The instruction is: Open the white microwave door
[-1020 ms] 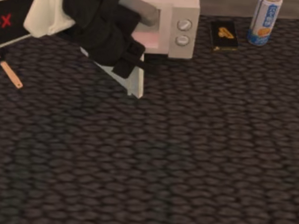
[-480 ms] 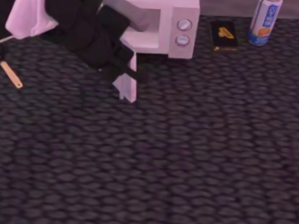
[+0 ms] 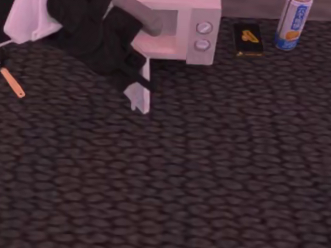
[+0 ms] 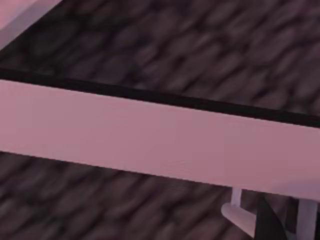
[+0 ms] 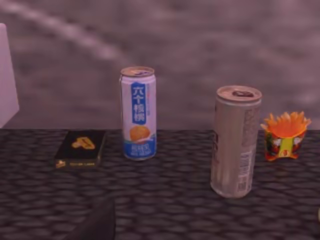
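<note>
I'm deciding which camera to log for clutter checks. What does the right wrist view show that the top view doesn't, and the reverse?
Only the right wrist view shows the plain silver drink can and the small orange-and-red flame-shaped carton.

Only the top view shows the boxy white microwave's knobs, the white microwave door swung out over the table, the left arm's gripper at that door, and the small orange-handled tool at the table's left.

Both show the blue-and-white drink can beside the flat black box with a yellow logo, on the dark woven table surface.
</note>
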You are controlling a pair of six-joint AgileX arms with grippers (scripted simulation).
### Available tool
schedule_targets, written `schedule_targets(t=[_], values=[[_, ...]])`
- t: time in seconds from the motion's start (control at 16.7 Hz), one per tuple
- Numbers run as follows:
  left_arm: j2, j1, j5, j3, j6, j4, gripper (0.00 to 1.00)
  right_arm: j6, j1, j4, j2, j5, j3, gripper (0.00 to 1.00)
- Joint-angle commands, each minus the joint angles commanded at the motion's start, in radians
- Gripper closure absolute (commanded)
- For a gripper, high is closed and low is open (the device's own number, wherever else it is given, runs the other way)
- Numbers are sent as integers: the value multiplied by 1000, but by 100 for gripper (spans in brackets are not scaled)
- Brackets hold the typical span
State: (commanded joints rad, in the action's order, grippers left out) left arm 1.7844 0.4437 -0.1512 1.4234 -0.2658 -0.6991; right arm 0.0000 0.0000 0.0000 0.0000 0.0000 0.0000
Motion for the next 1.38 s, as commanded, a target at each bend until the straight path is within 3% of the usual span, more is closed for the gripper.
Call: schedule_targets(t=[1.08,1.38], values=[[0,0,0,0,0,0,100,0,0,0,0,0,0,0],[-11,-19,-33,-16,-55,-11,100,0,0,0,0,0,0,0]])
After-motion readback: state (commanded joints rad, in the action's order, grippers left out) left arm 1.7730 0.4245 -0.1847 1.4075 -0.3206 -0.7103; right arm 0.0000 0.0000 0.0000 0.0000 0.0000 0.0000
